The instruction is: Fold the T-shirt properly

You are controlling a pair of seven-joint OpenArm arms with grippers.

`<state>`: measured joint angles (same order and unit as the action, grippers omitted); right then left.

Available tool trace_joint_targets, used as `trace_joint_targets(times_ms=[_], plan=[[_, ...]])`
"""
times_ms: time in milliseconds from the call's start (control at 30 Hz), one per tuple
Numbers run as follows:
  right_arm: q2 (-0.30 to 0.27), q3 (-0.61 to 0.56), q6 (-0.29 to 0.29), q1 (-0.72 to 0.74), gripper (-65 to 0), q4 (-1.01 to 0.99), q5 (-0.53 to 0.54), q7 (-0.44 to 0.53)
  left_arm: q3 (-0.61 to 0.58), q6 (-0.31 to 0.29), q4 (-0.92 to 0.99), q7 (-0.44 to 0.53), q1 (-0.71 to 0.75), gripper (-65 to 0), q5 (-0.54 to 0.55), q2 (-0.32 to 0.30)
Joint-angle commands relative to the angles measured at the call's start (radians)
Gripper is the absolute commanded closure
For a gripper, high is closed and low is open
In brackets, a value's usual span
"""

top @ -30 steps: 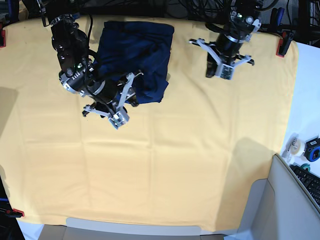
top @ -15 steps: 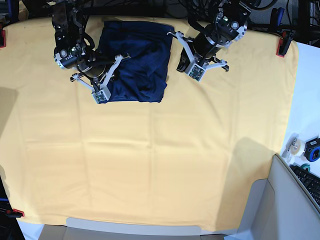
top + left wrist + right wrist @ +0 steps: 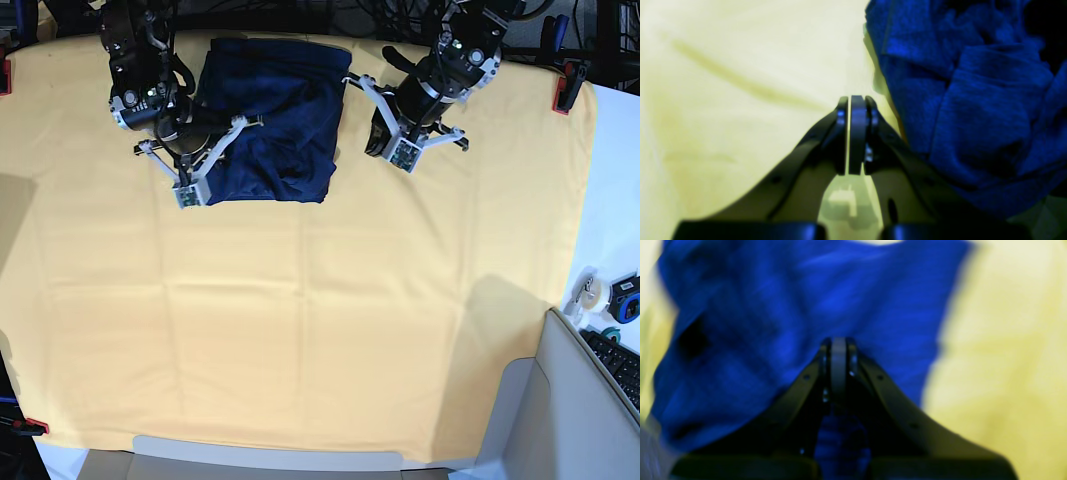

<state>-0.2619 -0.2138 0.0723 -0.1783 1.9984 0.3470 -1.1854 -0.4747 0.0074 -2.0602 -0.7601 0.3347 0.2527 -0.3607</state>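
A yellow table cloth (image 3: 300,330) covers the table; a keyboard (image 3: 618,368) sits at right.

Both arms are black, built from thick rounded segments, with black cables running along them. The left gripper (image 3: 396,150) and the right gripper (image 3: 188,190) have pale grey, frame-like brackets with small square end blocks. In the wrist views the jaws are dark straight, tapering fingers (image 3: 840,133) with small screw holes, ending in narrow, blunt tips.
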Motion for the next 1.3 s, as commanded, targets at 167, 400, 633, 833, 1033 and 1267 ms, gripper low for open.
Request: trace_joint_targets(times_ms=[167, 400, 633, 833, 1033, 1267], plan=[[-0.004, -0.016, 0.039, -0.008, 0.0, 0.045, 0.010, 0.006, 0.003, 0.001, -0.015, 0.017, -0.003, 0.0, -0.002, -0.002], [-0.050, -0.214, 0.047, -0.023, 0.0, 0.057, 0.010, 0.011, 0.003, 0.001, -0.014, 0.017, -0.003, 0.0, -0.002, -0.013], [-0.058, -0.286, 0.048, -0.031, 0.0, 0.054, 0.008, 0.006, 0.004, 0.001, -0.012, 0.017, -0.003, 0.0, -0.002, -0.018], [-0.049, -0.372, 0.048, -0.016, 0.0, 0.054, 0.008, 0.006, 0.004, 0.001, -0.012, 0.017, -0.003, 0.0, -0.002, -0.018], [-0.043, -0.523, 0.047, 0.064, 0.0, 0.049, 0.008, 0.011, 0.004, 0.001, -0.012, 0.017, -0.003, 0.0, -0.002, -0.018], [0.019, -0.528, 0.047, 0.135, 0.0, 0.046, 0.008, 0.012, 0.004, 0.001, -0.012, 0.017, 0.002, 0.0, -0.002, -0.018]])
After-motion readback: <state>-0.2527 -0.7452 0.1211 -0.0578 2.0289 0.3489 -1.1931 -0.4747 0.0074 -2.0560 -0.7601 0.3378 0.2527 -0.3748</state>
